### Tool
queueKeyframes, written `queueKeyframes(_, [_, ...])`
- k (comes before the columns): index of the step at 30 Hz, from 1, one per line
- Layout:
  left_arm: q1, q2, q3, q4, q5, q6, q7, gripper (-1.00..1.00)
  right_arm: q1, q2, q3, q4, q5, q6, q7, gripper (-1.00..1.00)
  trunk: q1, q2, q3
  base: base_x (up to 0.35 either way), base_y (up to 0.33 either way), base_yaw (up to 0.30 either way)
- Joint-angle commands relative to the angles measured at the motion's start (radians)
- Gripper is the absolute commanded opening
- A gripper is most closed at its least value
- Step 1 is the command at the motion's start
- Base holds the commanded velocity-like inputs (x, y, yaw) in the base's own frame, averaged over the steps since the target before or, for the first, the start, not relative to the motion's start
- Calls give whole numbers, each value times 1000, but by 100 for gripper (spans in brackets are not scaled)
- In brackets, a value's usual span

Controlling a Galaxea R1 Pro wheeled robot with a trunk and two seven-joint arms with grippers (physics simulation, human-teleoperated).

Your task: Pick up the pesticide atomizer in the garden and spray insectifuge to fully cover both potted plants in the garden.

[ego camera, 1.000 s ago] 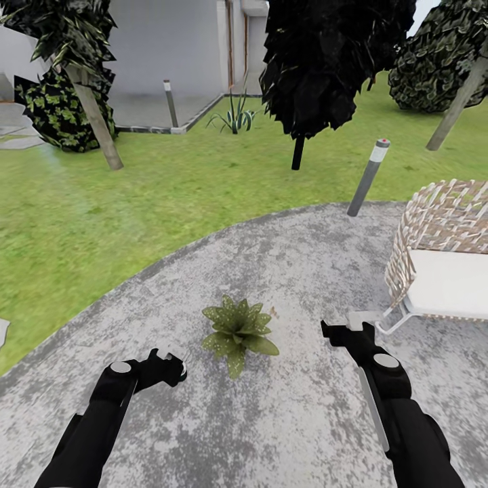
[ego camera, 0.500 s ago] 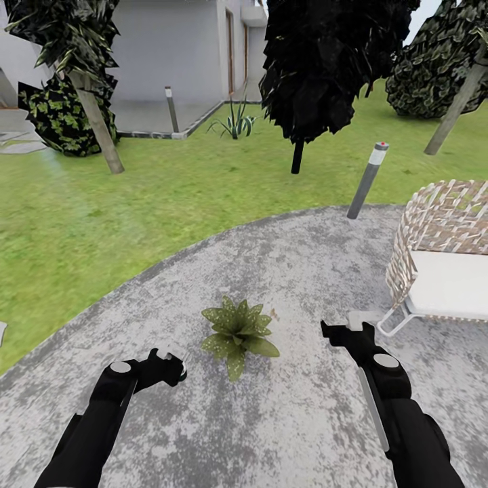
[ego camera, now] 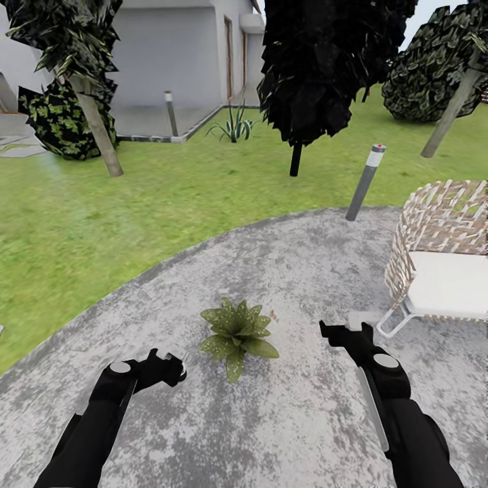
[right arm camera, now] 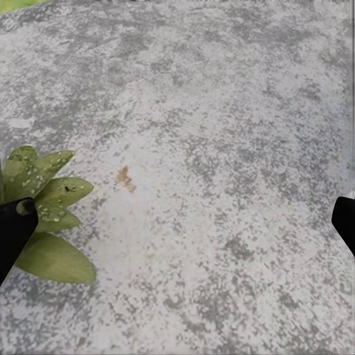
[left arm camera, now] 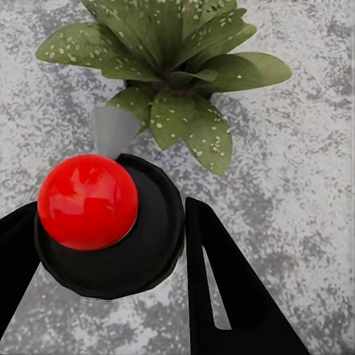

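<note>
A potted plant (ego camera: 237,334), a rosette of pale-speckled green leaves, sits on the round grey stone patio (ego camera: 271,420) between the two arms; in the left wrist view the same plant (left arm camera: 171,74) lies just beyond the left tool (left arm camera: 111,244), with a sliver of black pot (left arm camera: 115,129) showing under its leaves; the left tool (ego camera: 166,366) is clenched on the pesticide atomizer (left arm camera: 111,225), seen end-on as a black round top carrying a glossy red ball (left arm camera: 87,201), with one black finger (left arm camera: 222,296) close against its side; in the head view the bottle is mostly hidden by the tool; the right tool (ego camera: 342,331) hangs released over bare stone, its two dark fingertips (right arm camera: 15,229) wide apart at the edges of the right wrist view, the plant's leaves (right arm camera: 44,214) beside one of them; a wicker seat (ego camera: 440,251) with a white cushion stands on the patio at the right; a grey bollard lamp (ego camera: 364,181) with a red dot rises at the patio's far edge, with green lawn (ego camera: 102,210) beyond it; a striped agave (ego camera: 234,125) grows farther off near a grey building
</note>
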Motion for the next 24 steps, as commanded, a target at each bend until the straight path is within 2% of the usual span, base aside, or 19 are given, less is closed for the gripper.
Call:
queueKeyframes(1, [-1,0,1,-1,-6,3,-9,-100,-1,1,-1,-2,10,6,5,100,0,0,0,0,0,-176])
queueKeyframes(9, [-1,-2,0,-1,-6,3,-11,-100,-1,2,2,1,9,6,5,100,0,0,7,0,9,-214])
queueKeyframes(16, [-1,-5,1,1,-5,3,-10,-100,-1,3,3,4,-2,5,6,100,0,0,14,0,242,-216])
queueKeyframes(20, [3,-41,3,34,-6,-32,-7,-100,-1,3,2,11,-3,4,7,100,0,0,19,0,297,-188])
queueKeyframes(24, [4,-47,9,76,-6,-78,-5,-100,-1,3,0,103,-3,-4,6,100,0,0,24,0,313,-178])
